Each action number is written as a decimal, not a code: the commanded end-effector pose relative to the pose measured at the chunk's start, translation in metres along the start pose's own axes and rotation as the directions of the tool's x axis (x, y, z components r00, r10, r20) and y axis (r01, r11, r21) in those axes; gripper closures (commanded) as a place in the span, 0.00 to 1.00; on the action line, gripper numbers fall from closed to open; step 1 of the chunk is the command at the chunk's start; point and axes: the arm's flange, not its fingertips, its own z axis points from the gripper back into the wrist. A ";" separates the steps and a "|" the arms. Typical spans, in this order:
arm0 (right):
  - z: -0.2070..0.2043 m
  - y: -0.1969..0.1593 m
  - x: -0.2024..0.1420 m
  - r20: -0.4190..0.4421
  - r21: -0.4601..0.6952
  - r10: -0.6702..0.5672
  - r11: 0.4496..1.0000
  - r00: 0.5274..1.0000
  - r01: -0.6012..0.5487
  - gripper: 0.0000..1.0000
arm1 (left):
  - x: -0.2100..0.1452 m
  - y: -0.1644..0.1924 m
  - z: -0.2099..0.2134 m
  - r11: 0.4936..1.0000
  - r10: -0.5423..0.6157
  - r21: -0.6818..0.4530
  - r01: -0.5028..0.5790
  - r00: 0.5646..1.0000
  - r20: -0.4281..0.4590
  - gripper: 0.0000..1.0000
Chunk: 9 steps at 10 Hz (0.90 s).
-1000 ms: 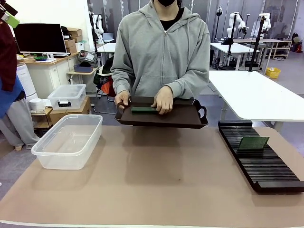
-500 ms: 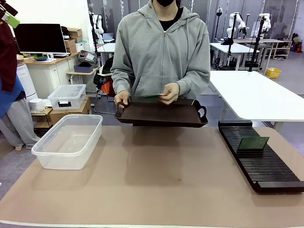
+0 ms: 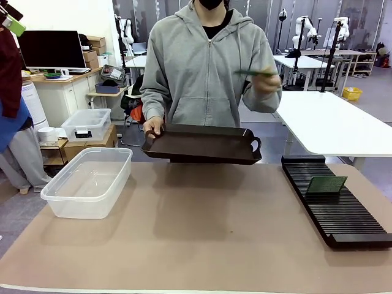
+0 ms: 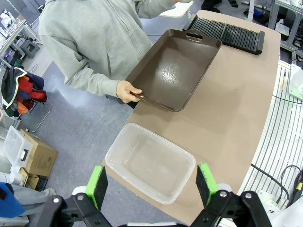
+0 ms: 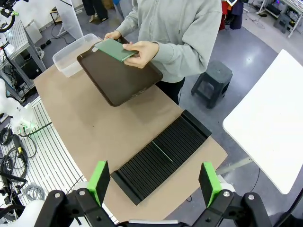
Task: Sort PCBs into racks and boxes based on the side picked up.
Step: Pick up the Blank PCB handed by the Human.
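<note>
A person at the far side holds a dark brown tray (image 3: 202,146) by one handle. Their other hand is raised and pinches a green PCB (image 3: 256,73), seen flat over the tray in the right wrist view (image 5: 113,48). A second PCB (image 3: 326,184) stands upright in the black slotted rack (image 3: 343,214) on the right and shows edge-on from above (image 5: 162,152). The clear box (image 3: 89,180) sits empty on the left. My left gripper (image 4: 151,185) hangs open high above the box (image 4: 151,161). My right gripper (image 5: 154,183) hangs open high above the rack (image 5: 156,163).
A tan mat (image 3: 196,233) covers the table between box and rack. A white table (image 3: 331,122) stands behind the rack. A smaller lidded clear container (image 3: 86,124) and cardboard boxes sit on the floor at the far left.
The person's hand picked the PCB off the tray and lifted it up to chest height toward the right. The tray shifted slightly left. Both grippers stay open.
</note>
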 end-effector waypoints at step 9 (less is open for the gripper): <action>-0.001 0.002 0.001 0.000 -0.002 0.001 1.000 1.000 -0.001 0.00 | -0.001 -0.001 0.000 1.000 0.000 0.001 0.000 1.000 -0.003 0.00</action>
